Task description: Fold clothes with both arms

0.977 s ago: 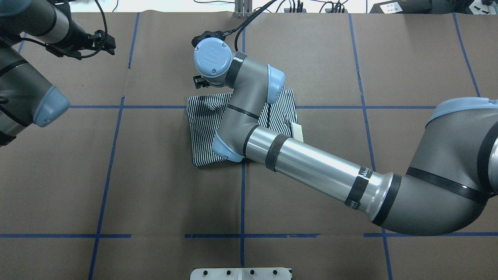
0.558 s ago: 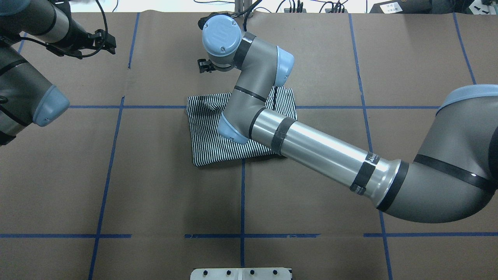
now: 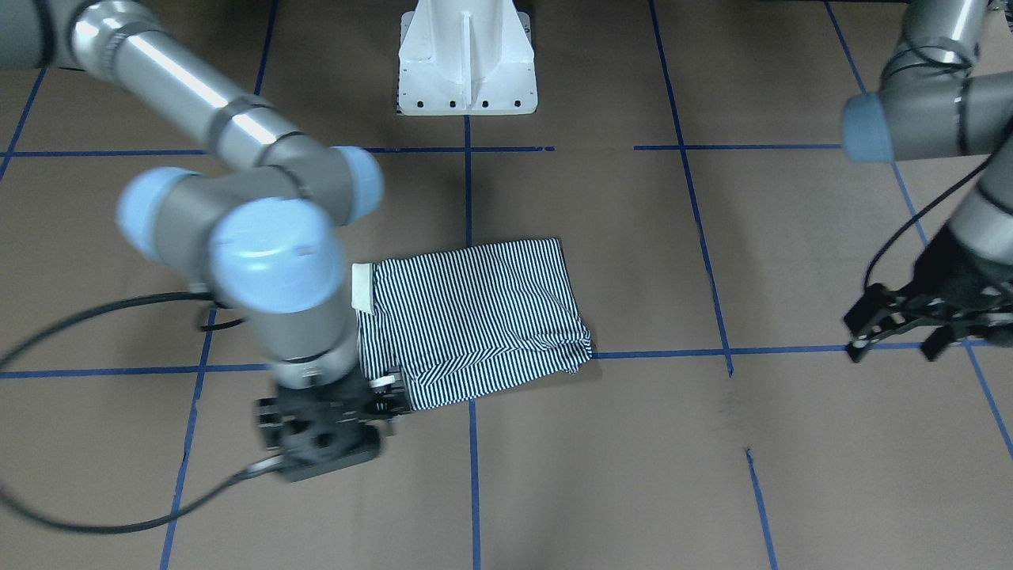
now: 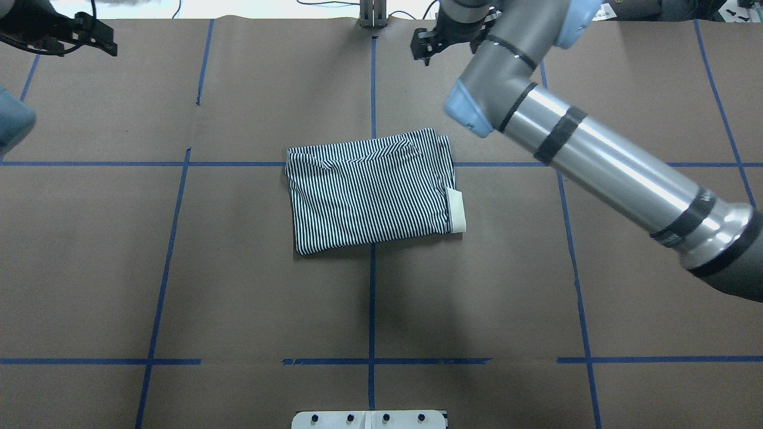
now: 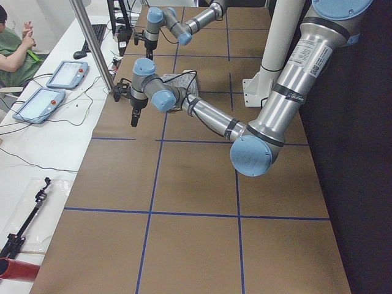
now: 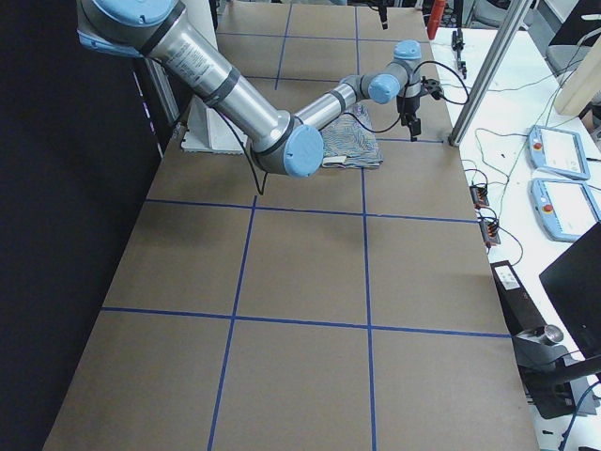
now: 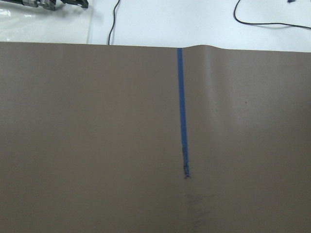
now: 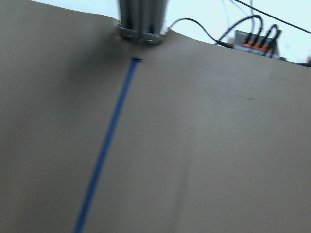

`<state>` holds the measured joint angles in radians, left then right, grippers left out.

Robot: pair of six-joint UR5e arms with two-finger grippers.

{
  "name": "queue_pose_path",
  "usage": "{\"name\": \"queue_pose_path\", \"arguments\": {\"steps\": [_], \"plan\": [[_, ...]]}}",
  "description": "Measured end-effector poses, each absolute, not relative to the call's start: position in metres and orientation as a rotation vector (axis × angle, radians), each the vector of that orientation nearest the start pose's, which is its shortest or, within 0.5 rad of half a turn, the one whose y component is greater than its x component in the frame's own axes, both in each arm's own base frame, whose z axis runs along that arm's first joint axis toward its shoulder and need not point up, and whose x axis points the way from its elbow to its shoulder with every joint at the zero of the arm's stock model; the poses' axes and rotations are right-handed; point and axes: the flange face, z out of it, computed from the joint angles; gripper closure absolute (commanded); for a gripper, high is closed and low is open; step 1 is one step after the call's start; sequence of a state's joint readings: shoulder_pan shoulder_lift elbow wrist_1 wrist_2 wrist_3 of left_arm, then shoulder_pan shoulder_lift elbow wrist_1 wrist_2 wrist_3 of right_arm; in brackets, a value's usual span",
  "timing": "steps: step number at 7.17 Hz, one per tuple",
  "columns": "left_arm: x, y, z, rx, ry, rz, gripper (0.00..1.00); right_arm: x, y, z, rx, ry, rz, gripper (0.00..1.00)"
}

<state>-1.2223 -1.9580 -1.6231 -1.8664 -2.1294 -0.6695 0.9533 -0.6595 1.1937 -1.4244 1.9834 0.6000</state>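
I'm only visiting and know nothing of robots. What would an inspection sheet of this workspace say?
Surface: brown paper cover with blue tape grid, flat.
Job's things: striped polo shirt folded into a rectangle, cream collar showing at one edge.
Clutter: nothing seen.
Grippers: left end effector open, empty; right end effector clear of the shirt, open, empty.
Cables: black cable trailing from the right wrist.
Surroundings: white pedestal base; control tablets on a side bench.

No legible txt, labels or nos. — nothing readable in any view
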Motion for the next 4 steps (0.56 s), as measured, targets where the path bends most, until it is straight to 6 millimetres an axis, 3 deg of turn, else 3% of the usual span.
{"name": "queue_pose_path", "arguments": {"steps": [2,3,4], "plan": [[0.068,-0.621,0.426,0.386,0.771,0.017,0.0,-0.237,-0.736,0.345,0.249,-0.746,-0.239,0.0],[0.031,-0.611,0.447,0.391,0.741,0.08,0.0,-0.161,-0.732,0.411,0.224,-0.768,-0.269,0.0],[-0.004,-0.598,0.466,0.403,0.702,0.158,0.0,-0.097,-0.717,0.472,0.204,-0.78,-0.282,0.0]]}}
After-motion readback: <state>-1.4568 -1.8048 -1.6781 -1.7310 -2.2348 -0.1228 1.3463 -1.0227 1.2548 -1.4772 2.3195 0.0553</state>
